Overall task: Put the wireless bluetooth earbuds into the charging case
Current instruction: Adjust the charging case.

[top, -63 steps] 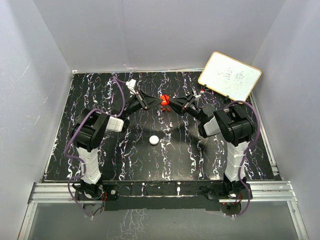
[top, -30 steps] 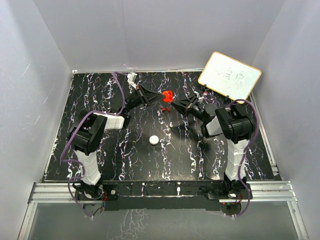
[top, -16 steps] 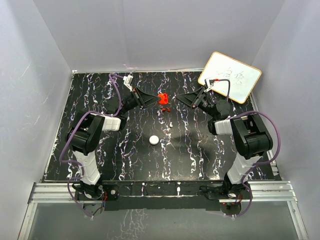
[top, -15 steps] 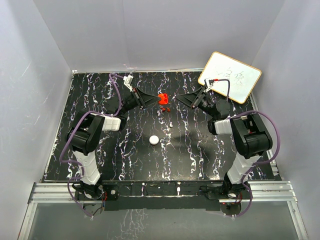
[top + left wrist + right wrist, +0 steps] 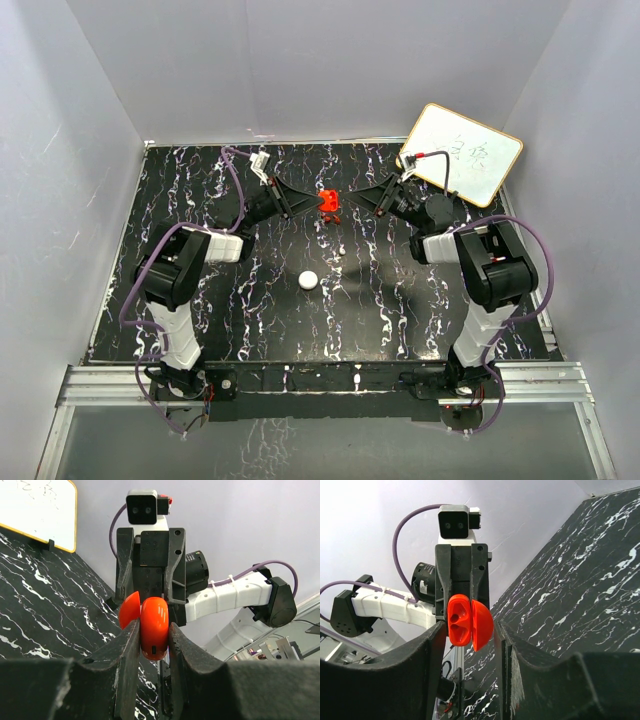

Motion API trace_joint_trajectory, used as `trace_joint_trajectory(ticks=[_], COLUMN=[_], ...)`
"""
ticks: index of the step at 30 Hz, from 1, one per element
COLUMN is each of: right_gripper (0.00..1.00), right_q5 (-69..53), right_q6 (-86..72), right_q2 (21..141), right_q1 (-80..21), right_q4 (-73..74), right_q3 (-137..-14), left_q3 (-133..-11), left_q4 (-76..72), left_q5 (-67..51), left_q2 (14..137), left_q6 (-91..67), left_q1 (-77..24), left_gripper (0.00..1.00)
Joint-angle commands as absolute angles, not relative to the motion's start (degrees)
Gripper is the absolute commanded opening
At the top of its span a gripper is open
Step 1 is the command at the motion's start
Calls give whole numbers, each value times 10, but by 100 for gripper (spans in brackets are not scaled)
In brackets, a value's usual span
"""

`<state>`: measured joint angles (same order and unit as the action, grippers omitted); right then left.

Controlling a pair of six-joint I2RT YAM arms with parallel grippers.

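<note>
- left gripper [image 5: 153, 629]: fingers clamped on the red charging case [image 5: 155, 620], one on each flat side, case held up off the desk [image 5: 200, 200]
- charging case: open, lid hinged back, hollow inside faces the right wrist camera [image 5: 460, 620]
- right gripper [image 5: 470, 630]: fingers apart, tips just short of the case with a gap showing, no contact seen
- top view: the two grippers point nose to nose at the case [image 5: 328, 199], left gripper [image 5: 316, 202] on its left, right gripper [image 5: 352, 206] on its right
- wireless bluetooth earbuds [image 5: 328, 218]: tiny red-and-dark speck on the desk just on the bases' side of the case, too small to tell more
- white puck [image 5: 309, 280]: on the desk, further toward the bases from the case, well apart
- whiteboard [image 5: 460, 153]: propped up to the right of and beyond the case
</note>
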<state>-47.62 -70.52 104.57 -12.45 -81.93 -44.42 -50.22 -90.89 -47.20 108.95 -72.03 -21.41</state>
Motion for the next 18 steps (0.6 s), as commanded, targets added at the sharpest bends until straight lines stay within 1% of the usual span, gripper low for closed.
trace_joint_trajectory(ticks=[1, 11, 18], right_gripper=[42, 41, 32], right_q5=[-484, -486, -487], right_q6=[-687, -710, -728], right_q2=[1051, 1075, 1086], right_q1=[-139, -150, -151], right_q4=[-843, -879, -902], right_q3=[-475, -483, -486], left_q3=[-514, -523, -523], left_q4=[-1024, -1024, -1024], left_q5=[-475, -473, -471], left_q2=[1053, 1055, 1055], left_q6=[-718, -721, -721], left_q1=[-223, -227, -228], left_gripper=[0, 0, 0])
